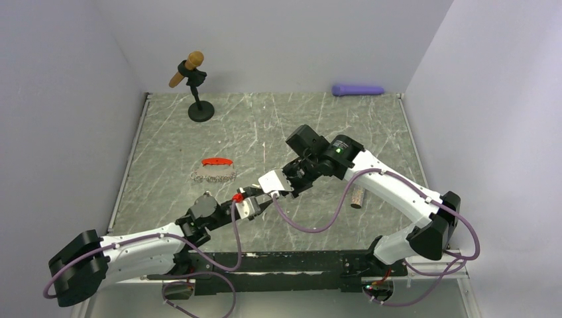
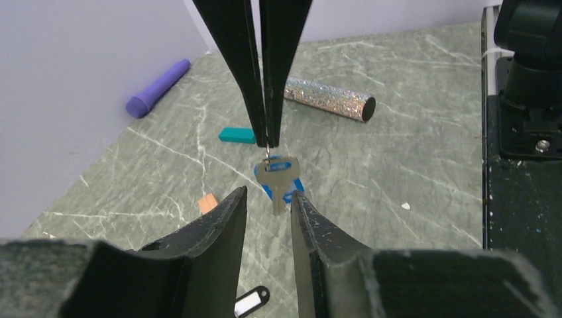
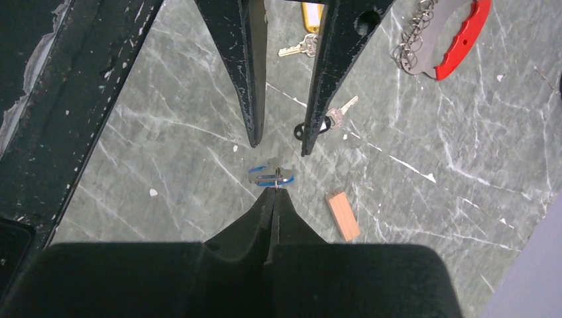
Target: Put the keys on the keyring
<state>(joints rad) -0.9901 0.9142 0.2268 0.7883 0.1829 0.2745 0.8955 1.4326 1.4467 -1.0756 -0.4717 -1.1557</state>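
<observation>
The right gripper, entering the left wrist view at top centre, pinches the ring of the blue-tagged key. The key hangs silver between the spread jaws of the left gripper at lower centre, and contact there is unclear. The keyring, a red clip with bunched chain, is cropped at the right wrist view's upper right. The left gripper half hides the black-tagged key.

readable text: none in any view
key: marks on the head too blurred to read
motor label: pale print on right arm, too small to read
white tag: visible face shows no writing, partly hidden
</observation>
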